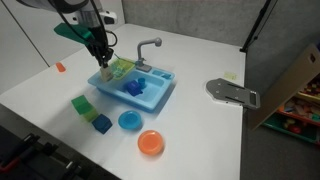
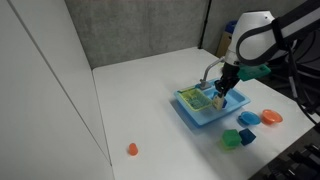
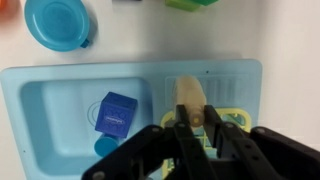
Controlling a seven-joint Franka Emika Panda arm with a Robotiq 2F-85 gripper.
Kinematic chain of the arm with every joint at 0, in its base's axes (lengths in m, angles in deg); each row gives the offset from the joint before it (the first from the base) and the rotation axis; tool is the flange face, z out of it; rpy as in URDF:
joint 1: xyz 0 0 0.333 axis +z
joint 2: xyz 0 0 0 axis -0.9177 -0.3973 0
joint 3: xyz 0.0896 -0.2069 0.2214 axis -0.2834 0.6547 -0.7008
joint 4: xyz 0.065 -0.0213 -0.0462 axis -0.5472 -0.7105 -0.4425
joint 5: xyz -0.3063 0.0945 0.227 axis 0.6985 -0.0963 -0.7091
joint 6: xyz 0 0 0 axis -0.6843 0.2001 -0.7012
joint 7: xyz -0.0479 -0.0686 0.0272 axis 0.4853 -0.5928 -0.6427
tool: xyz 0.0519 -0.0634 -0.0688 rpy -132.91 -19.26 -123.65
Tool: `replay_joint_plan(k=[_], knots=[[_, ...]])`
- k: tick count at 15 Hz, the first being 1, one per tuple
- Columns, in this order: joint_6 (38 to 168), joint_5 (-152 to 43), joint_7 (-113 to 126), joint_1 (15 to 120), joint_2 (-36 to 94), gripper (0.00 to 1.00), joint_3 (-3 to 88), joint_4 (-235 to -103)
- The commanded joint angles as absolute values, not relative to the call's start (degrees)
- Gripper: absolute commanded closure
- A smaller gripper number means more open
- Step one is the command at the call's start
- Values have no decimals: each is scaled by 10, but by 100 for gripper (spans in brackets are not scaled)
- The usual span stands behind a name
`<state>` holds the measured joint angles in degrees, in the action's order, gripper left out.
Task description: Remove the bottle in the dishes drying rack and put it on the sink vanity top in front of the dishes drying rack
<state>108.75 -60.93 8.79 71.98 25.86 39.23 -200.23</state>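
Bottle (image 3: 188,93) sits pinched in the tool (image 3: 197,116), clear of the dishes drying rack (image 3: 238,118), ready for the sink vanity top (image 3: 228,80).

Looks like a robotics lab setup, not a real kitchen. There's a plain white counter (image 1: 210,130) boxed in by grey partition panels (image 2: 140,30), and a plastic toy sink (image 1: 165,97) with bright toy dishes (image 1: 151,143) scattered around. A wooden shelf (image 1: 292,85) of clutter sits off to the side.
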Motion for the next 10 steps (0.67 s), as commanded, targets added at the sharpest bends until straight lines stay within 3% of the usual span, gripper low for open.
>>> replay_joint_plan(k=[1,10], knots=[[1105,-592,97,716,264,93,389,-2011],[1104,-590,91,714,244,93,386,-1998]])
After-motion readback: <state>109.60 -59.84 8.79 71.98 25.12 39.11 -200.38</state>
